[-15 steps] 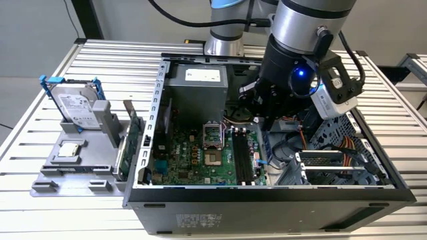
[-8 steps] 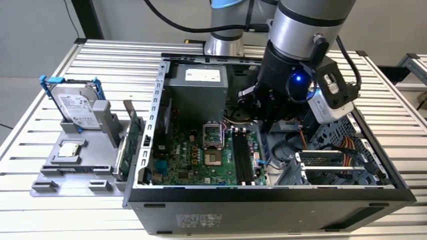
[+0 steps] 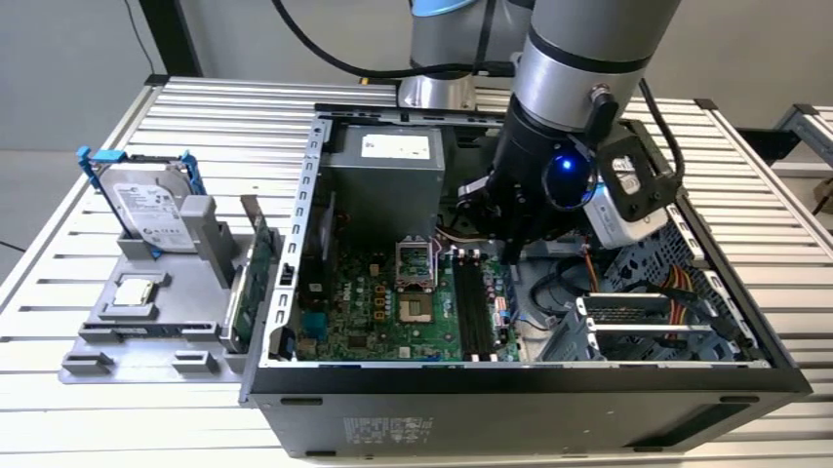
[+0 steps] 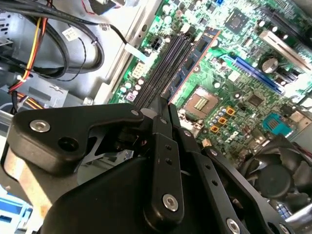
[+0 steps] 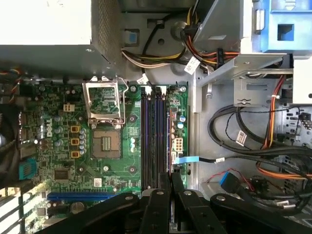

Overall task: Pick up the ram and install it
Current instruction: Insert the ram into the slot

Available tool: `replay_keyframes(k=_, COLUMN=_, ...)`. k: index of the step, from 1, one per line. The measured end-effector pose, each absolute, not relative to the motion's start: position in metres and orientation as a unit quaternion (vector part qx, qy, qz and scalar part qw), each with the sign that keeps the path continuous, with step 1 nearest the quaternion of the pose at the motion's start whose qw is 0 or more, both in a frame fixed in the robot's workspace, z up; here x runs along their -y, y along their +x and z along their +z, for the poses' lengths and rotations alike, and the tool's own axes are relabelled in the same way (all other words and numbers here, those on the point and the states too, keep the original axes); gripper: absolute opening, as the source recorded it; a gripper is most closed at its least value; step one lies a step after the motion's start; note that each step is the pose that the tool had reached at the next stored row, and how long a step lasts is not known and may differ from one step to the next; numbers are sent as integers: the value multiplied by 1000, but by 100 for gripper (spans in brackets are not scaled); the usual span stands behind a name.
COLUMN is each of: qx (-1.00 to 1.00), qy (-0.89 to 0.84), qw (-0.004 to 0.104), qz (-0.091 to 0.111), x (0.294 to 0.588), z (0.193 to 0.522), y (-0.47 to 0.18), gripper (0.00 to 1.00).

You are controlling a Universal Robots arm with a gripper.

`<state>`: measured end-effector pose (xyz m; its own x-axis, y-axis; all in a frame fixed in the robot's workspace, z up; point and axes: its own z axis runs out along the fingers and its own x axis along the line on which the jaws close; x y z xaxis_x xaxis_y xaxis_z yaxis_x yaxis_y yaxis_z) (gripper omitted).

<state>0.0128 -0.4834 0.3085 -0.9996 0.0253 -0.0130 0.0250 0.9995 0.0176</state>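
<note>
The ram [image 4: 197, 58] is a thin blue stick with dark chips. It stands on edge along the outermost of the black memory slots [image 5: 151, 136], on the side toward the cables. In the first wrist view the ram [image 5: 169, 136] is a thin edge-on line. My gripper [image 5: 169, 179] sits at one end of it, with the two fingers close together and the ram's end between them. In the second wrist view the gripper [image 4: 164, 105] meets the stick's near end. In the exterior view the gripper [image 3: 510, 252] is low inside the open case, over the far end of the slots [image 3: 475, 312].
The CPU socket [image 5: 106, 141] lies beside the slots, and the power supply [image 3: 384, 171] stands at the back of the case. Loose cables [image 5: 243, 146] and the drive bay crowd the other side. A grey fixture [image 3: 143, 322] on the exterior view's left holds a hard drive [image 3: 143, 210] and a green card [image 3: 260, 263].
</note>
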Motion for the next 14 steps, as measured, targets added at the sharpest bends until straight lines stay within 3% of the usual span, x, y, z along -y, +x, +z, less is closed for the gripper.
replay_keyframes(k=14, qx=-1000, qy=13, qw=7, qz=9, x=472, z=283, y=13, gripper=0)
